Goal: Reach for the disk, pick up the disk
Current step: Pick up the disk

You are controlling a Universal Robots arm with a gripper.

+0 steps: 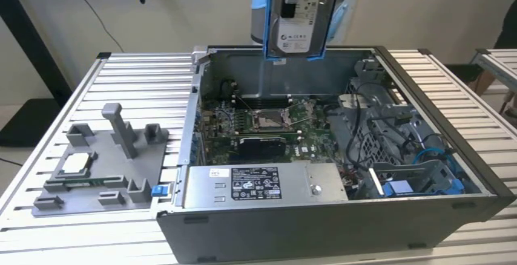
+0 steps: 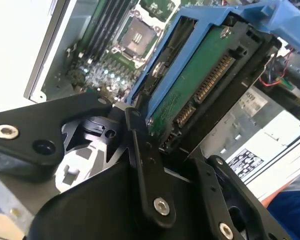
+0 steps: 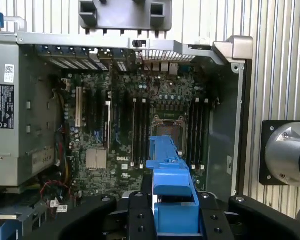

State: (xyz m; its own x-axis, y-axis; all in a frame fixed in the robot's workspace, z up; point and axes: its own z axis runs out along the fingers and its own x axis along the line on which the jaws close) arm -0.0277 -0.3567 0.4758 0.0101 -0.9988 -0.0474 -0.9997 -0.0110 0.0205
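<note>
Exterior view: I log the disk (image 1: 301, 23) hanging upright in its blue bracket, lifted well above the open computer case (image 1: 339, 216) that sits on the slatted desk (image 1: 48, 114), so I judge the pick-up step as good as done. Second wrist view: my pincer (image 2: 155, 145) is pinching the disk's end, connector edge and green board showing. First wrist view: blue bracket (image 3: 172, 200) gripped over the motherboard (image 3: 140, 125); I judge any next move calls for a steady hold.
</note>
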